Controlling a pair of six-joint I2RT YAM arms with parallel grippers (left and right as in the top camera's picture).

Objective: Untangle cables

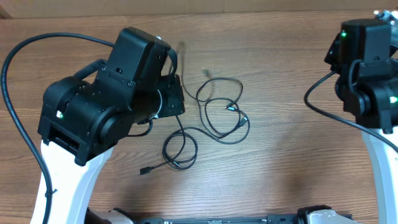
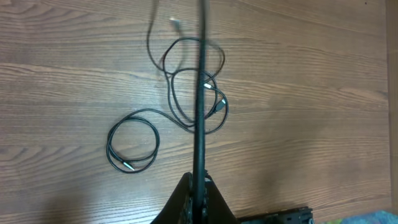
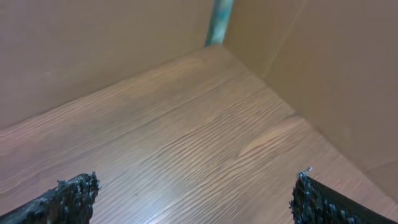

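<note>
Several thin black cables lie loosely tangled on the wooden table [image 1: 292,155], in overlapping loops [image 1: 247,127] at the centre. A smaller coil [image 1: 165,148] nearer the front ends in a plug [image 1: 146,169]. The left wrist view shows the same loops [image 2: 175,93] and coil [image 2: 111,144] below. My left gripper [image 2: 200,190] is shut on one cable strand [image 2: 200,137], which runs taut and blurred from the jaws across the tangle. The left arm [image 1: 124,93] hangs over the table's left half. My right gripper [image 3: 196,199] stands open over bare wood, far from the cables, its fingertips [image 3: 74,196] wide apart.
The right arm [image 1: 370,62] sits at the far right edge. A thick black arm cable [image 1: 15,112] curves along the left side, another [image 1: 323,109] by the right arm. A cardboard wall [image 3: 93,43] borders the table in the right wrist view.
</note>
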